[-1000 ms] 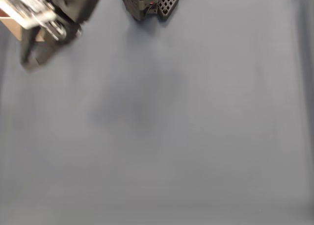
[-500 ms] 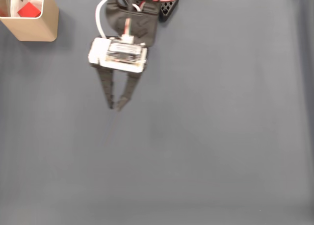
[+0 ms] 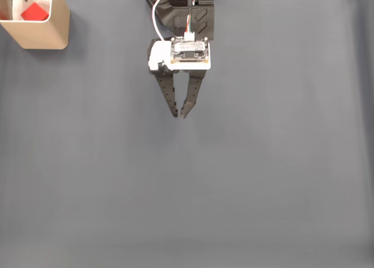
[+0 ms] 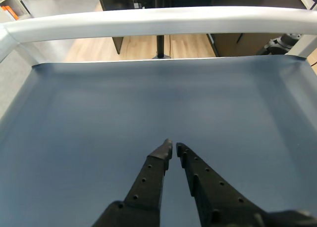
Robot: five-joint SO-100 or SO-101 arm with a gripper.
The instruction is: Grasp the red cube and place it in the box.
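Note:
The red cube point(image 3: 34, 12) lies inside the box point(image 3: 41, 37), a tan open-topped container in the top left corner of the fixed view, next to some white lining. My gripper point(image 3: 179, 114) hangs over the bare grey mat near the top centre, well to the right of the box. Its two black fingers point down the picture with their tips almost touching and nothing between them. In the wrist view the gripper point(image 4: 173, 146) shows the same: tips nearly closed over the empty mat.
The arm's black base point(image 3: 181, 2) stands at the top edge of the grey mat point(image 3: 234, 180). In the wrist view a white frame bar point(image 4: 158, 22) runs across the mat's far edge, with wooden floor beyond it.
The arm has swung from above the box at the top left to the top centre. The red cube now lies in the box, and the fingers hold nothing.

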